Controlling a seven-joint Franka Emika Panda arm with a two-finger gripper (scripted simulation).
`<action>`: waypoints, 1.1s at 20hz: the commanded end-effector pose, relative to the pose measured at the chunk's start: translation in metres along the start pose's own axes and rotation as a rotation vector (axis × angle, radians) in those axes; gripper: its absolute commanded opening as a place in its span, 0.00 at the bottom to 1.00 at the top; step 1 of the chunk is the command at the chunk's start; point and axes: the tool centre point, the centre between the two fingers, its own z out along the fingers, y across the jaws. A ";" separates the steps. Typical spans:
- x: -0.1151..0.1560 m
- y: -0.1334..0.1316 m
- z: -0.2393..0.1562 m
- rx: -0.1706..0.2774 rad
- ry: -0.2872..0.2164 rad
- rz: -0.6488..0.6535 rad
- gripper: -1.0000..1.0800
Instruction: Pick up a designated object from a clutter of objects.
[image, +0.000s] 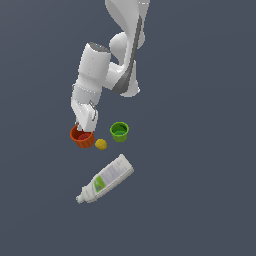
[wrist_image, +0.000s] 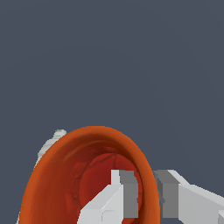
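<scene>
Dark floor (image: 200, 200): orange-red cup (image: 82, 136), green cup (image: 119, 131), yellow ball (image: 101, 144), white bottle (image: 106, 179).

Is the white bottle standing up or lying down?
Lying down. The white bottle rests on its side on the floor, its green label showing, apart from the cups.

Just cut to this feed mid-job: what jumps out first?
The white arm reaching down with its gripper at the orange-red cup; in the wrist view one finger sits inside the cup and the other outside, straddling its rim. Beside it, toward the exterior view's right, are a yellow ball and a green cup, with a white bottle lying on its side nearer the camera.
</scene>
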 end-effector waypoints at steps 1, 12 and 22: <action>0.005 0.003 -0.007 0.001 0.000 0.001 0.00; 0.026 0.017 -0.035 0.002 -0.001 0.001 0.00; 0.047 0.030 -0.064 0.005 0.001 0.000 0.00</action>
